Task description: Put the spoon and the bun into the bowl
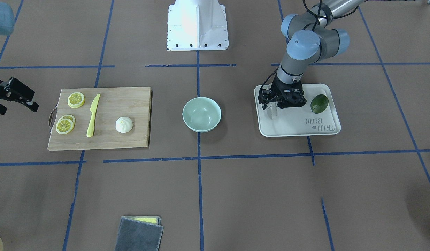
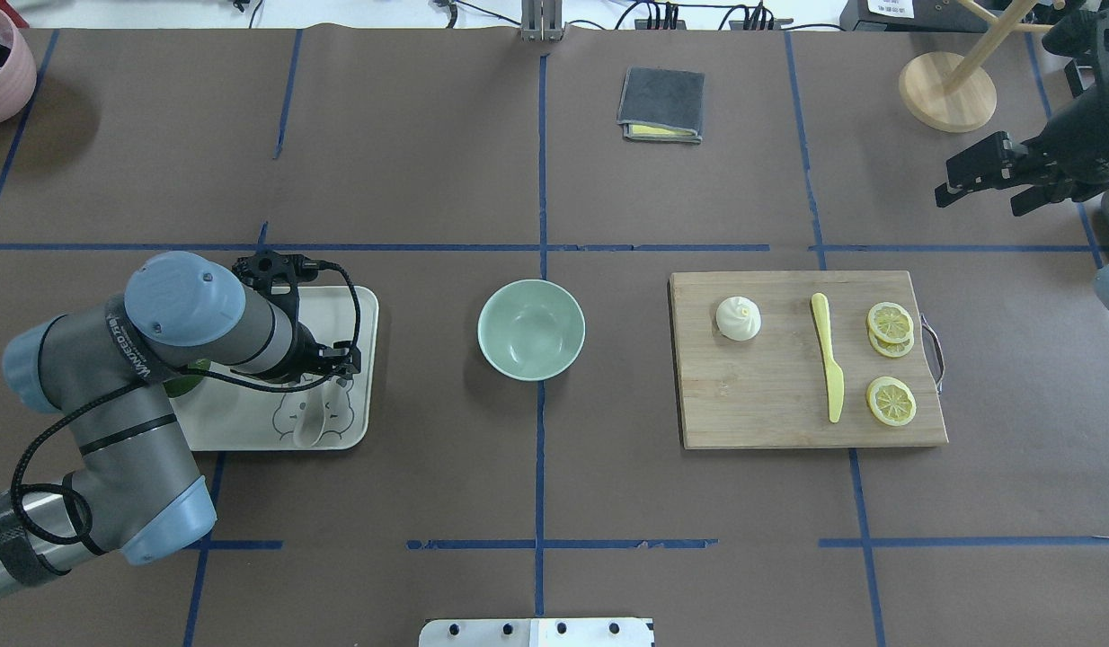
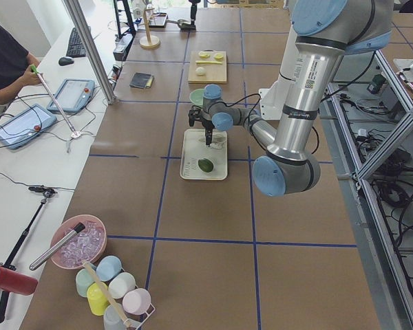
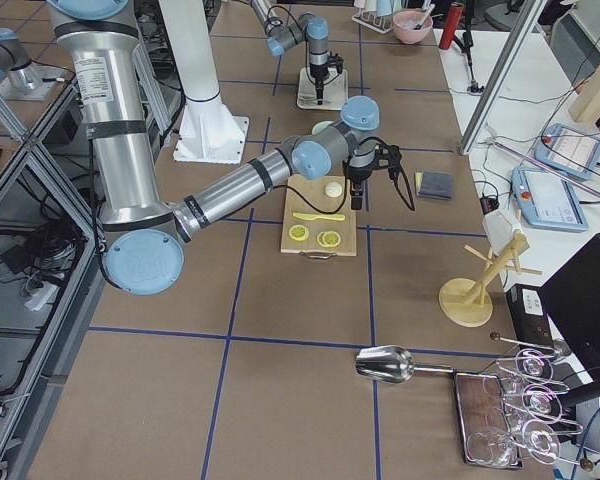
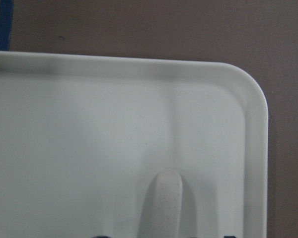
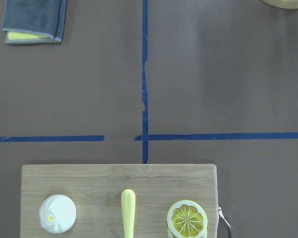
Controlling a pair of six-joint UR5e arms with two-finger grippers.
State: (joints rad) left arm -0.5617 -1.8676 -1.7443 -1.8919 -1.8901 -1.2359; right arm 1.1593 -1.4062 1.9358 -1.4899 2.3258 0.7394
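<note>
Your left arm folds steeply down over the white rectangular tray [image 2: 357,310], and the left gripper [image 2: 332,373] points at the tray floor. From overhead, the small pale plastic spoon [image 2: 310,422] lies on the tray, handle under that gripper, scoop toward 7 o'clock. The wrist view shows the jaws apart, either side of the handle, not touching it. The round mint-green bowl [image 2: 530,329] sits at the tray's 3 o'clock. The white pleated bun [image 2: 739,318] rests on the wooden cutting board [image 2: 770,395] at the bowl's 3 o'clock. Your right gripper [image 2: 975,205] hangs off the board's far right corner, jaws apart.
</note>
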